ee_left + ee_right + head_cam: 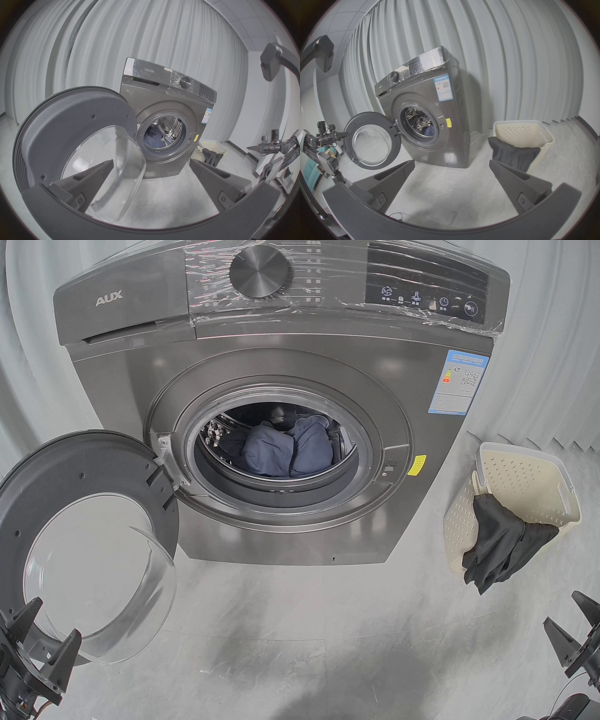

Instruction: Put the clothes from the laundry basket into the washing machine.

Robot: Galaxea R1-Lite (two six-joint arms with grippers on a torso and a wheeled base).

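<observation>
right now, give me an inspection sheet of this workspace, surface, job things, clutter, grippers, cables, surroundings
surface: pale grey floor
job's things: washing machine, door swung open; blue clothes inside the machine; laundry basket beside the machine, dark garment draped over its rim
clutter: nothing seen
grippers: left gripper open, near the door; right gripper open, near the basket; both hold nothing
cables: thin cable low by the right gripper
surroundings: pleated curtain behind the machine
</observation>
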